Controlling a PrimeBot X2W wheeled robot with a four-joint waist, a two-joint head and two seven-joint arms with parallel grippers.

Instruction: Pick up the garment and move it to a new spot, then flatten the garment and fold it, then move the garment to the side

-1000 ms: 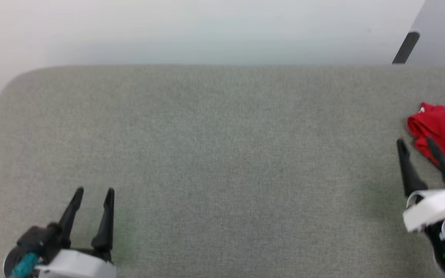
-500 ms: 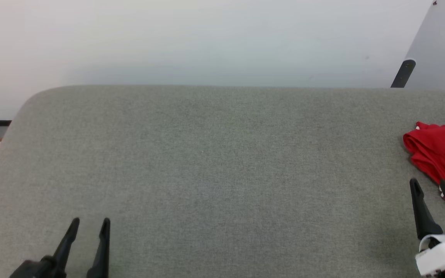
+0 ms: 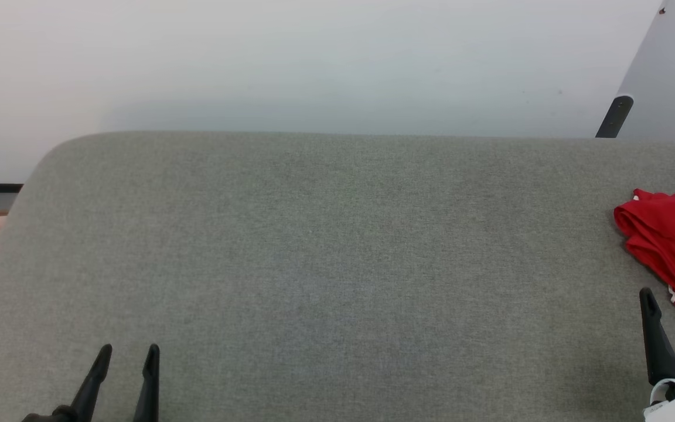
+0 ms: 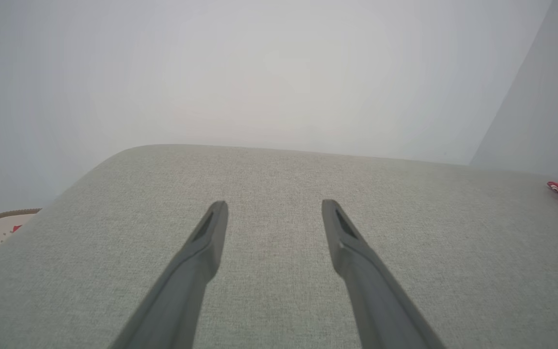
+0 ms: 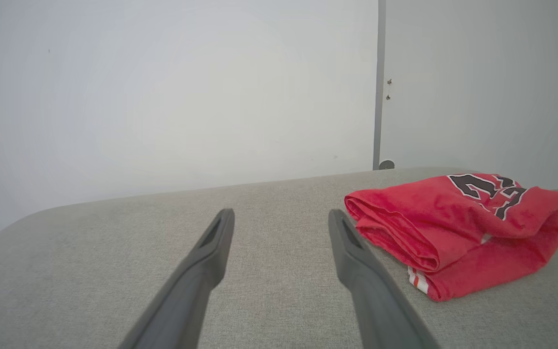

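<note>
Red jersey [image 5: 453, 228] lies folded at the grey table's [image 3: 337, 264] right end. Right gripper [image 5: 280, 213], wide and empty, hovers at that end; left gripper [image 4: 271, 206], also wide, near the left end. Set-aside step judged complete; next, retract both arms.

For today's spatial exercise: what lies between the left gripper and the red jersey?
Bare grey padded surface, per the head view, from left gripper to red jersey.

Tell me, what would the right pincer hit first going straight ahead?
Probably nothing: the right pincer points across the grey surface toward the wall. The red jersey lies just beside that line.
</note>
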